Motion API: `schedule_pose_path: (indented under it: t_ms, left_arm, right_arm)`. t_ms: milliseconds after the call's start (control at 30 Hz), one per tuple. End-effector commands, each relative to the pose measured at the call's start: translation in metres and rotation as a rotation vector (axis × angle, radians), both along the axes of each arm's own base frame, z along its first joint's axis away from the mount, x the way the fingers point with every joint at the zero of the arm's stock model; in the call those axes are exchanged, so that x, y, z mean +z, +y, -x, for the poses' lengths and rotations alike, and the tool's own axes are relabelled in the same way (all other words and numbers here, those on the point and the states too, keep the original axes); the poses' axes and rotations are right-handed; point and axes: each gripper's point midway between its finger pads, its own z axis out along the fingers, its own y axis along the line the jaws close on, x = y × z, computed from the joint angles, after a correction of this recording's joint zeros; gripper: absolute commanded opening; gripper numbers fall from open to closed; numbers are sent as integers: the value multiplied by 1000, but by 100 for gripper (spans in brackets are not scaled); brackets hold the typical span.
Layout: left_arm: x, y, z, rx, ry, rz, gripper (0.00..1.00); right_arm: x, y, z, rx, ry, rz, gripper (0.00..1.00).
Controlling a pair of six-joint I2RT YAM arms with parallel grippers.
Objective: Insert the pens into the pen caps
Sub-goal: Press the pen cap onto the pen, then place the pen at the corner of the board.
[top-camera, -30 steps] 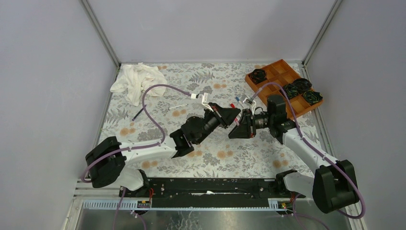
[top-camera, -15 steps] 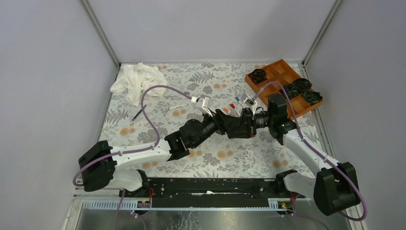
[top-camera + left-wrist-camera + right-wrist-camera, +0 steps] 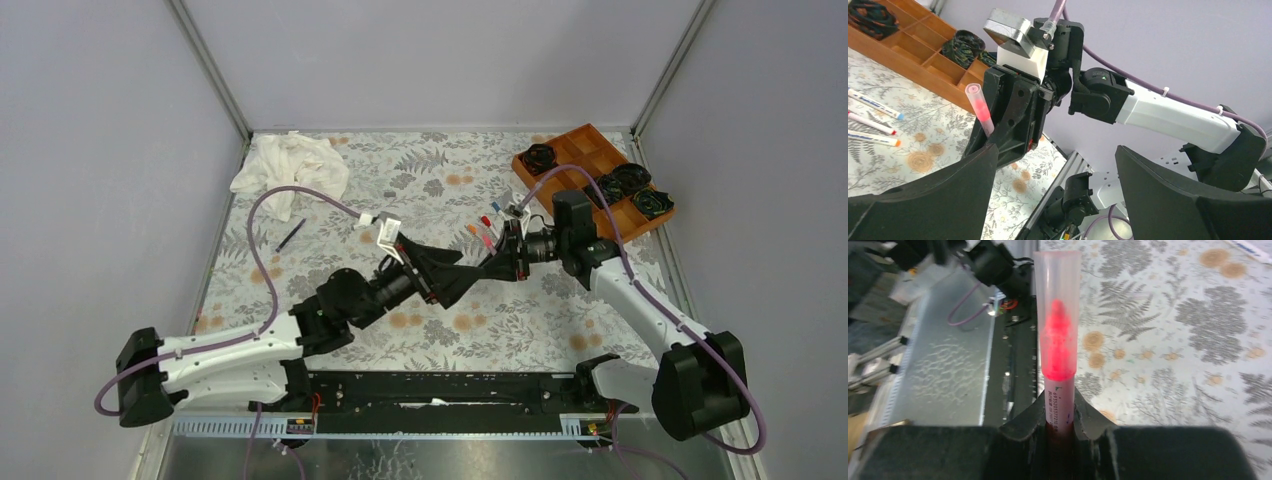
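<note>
The right jaws are pinched narrow on the barrel of a white marker pen with a pink tip (image 3: 1058, 401), gripping it low so that most of its length sticks up above them. Over that tip sits a clear, frosted plastic cap (image 3: 1057, 290), which looks fully seated, so I'd judge this pen done. The pen's long axis runs crosswise to the right jaws, with the capped end pointing up, not at the left jaws. Those face it, spread wide, holding and touching nothing. The capped end lies just beside one of their fingers (image 3: 979, 165), off to the side of the gap. Only the right arm has the pen. Further out, on the flower-patterned table (image 3: 933, 131), three more white pens lie side by side, blue-ended (image 3: 875, 104), red-ended (image 3: 870, 122) and orange-ended (image 3: 873, 137), near the brown wooden compartment tray (image 3: 918, 50).
</note>
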Motion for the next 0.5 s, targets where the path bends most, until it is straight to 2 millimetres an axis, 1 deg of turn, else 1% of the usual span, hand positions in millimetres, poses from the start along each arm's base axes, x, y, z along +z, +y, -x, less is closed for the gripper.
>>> schedule_pose_path:
  t_ms: [0, 67, 133, 267, 400, 467]
  left_arm:
    - [-26, 25, -9, 92, -37, -125, 95]
    - [-34, 32, -12, 125, -35, -152, 96]
    - [-43, 38, -16, 151, -31, -179, 96]
    - [-59, 48, -25, 214, -17, -226, 97]
    - [-66, 53, -30, 240, -23, -238, 97]
    - [-69, 55, -31, 245, -27, -246, 97]
  right_arm:
    - [-24, -13, -34, -139, -117, 187, 0]
    - [-39, -27, -56, -250, -125, 280, 1]
    - [-54, -43, -78, -351, -117, 372, 5]
    - [-85, -82, -115, -531, -82, 565, 6]
    - [-113, -130, -143, -699, -21, 734, 7]
    - [-122, -146, -151, -741, 22, 775, 8]
